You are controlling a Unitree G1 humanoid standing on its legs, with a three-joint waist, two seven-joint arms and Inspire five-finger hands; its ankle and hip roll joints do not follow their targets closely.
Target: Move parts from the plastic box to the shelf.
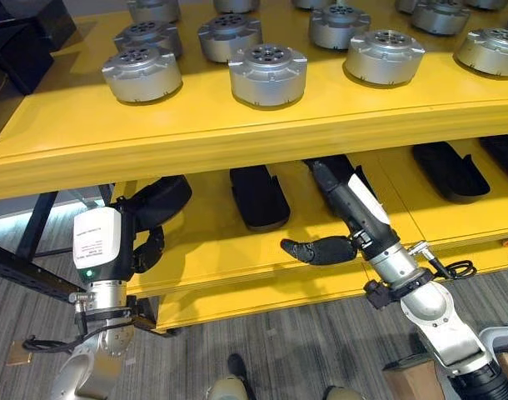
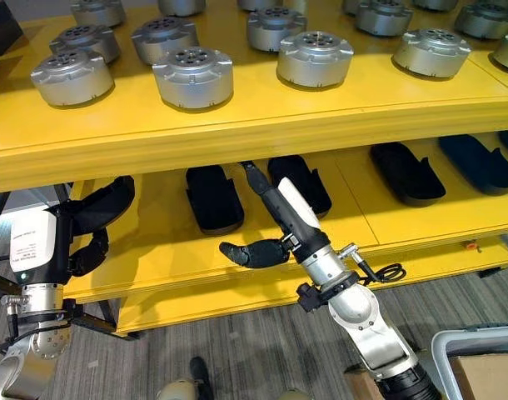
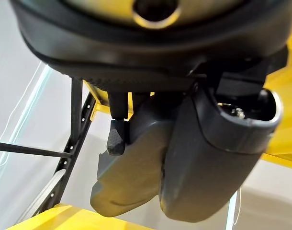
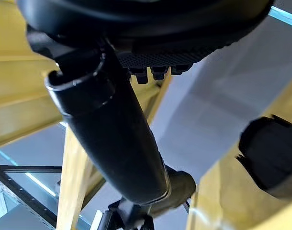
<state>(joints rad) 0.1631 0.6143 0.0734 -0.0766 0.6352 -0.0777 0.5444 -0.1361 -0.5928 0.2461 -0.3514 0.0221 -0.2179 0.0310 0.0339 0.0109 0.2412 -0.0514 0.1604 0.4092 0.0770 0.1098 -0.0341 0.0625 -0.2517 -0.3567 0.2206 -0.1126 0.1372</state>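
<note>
The yellow shelf (image 1: 237, 133) has two levels. Several round silver parts (image 1: 267, 73) stand on the upper one, and several black curved shell parts (image 1: 258, 196) lie on the lower one. My left hand (image 1: 104, 246) is at the lower level's left end, fingers curled round a black shell part (image 1: 161, 200); the same part (image 3: 136, 172) looms close in the left wrist view. My right hand (image 2: 291, 212) reaches into the lower level between two shells (image 2: 212, 198), fingers straight, thumb (image 2: 254, 252) out to the side, holding nothing. A shell (image 4: 270, 155) lies beside it.
A dark frame bar (image 1: 29, 271) runs by the shelf's left end. A pale bin holding a cardboard box (image 2: 479, 358) stands on the carpet at the lower right. More black shells (image 1: 450, 171) lie further right on the lower level.
</note>
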